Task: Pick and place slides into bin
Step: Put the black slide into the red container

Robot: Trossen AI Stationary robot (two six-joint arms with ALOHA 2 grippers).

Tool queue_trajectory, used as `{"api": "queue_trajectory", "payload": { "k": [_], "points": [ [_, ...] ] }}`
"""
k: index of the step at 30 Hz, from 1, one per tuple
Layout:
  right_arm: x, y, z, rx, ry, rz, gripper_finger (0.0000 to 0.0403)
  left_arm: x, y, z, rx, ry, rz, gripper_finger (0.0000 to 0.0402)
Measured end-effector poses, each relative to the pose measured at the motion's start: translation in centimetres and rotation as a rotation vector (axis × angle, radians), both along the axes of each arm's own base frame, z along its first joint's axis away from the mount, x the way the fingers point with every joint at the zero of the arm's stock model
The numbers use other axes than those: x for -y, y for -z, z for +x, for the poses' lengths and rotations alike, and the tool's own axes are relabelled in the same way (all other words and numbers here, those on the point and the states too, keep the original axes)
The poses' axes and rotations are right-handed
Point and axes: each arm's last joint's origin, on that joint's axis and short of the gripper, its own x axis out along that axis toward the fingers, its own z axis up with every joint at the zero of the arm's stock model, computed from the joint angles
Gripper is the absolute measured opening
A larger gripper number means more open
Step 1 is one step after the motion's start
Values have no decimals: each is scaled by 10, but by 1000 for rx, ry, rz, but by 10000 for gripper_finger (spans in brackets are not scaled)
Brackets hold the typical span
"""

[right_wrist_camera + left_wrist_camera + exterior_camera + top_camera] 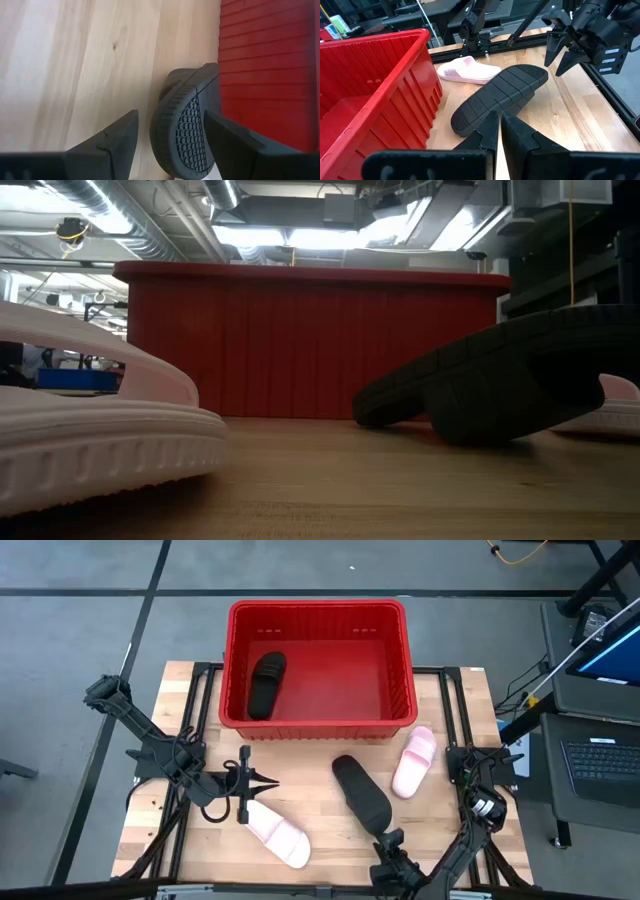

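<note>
The red bin (pixel 318 612) stands at the table's far middle, with one black slide (pixel 266 683) lying in its left part. A second black slide (pixel 360 792) lies sole up on the table in front of the bin. My right gripper (pixel 172 132) is open above its near end, one finger on each side of that end (pixel 182 125), with a gap to both. One pink slide (pixel 413 762) lies at the right and another (pixel 277 833) at the near left. My left gripper (pixel 268 783) is shut and empty just left of the second black slide (pixel 500 97).
The bin's ribbed near wall (pixel 310 345) stands close behind the black slide (pixel 500 380). The near pink slide (pixel 90 430) lies right by my left gripper. Bare wood shows between the slides. Dark frame rails (pixel 455 710) run along the table's sides.
</note>
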Motion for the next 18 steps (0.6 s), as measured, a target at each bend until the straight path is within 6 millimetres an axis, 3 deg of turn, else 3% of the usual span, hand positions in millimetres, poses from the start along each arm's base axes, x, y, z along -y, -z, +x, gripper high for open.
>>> {"api": "queue_trajectory", "payload": {
  "k": [9,18],
  "points": [
    [10,18,-6,-70,23,-38,225,0,0,0,-1,0,1,15],
    [22,18,-3,-39,113,-56,225,0,0,0,-1,0,1,15]
  ]
}}
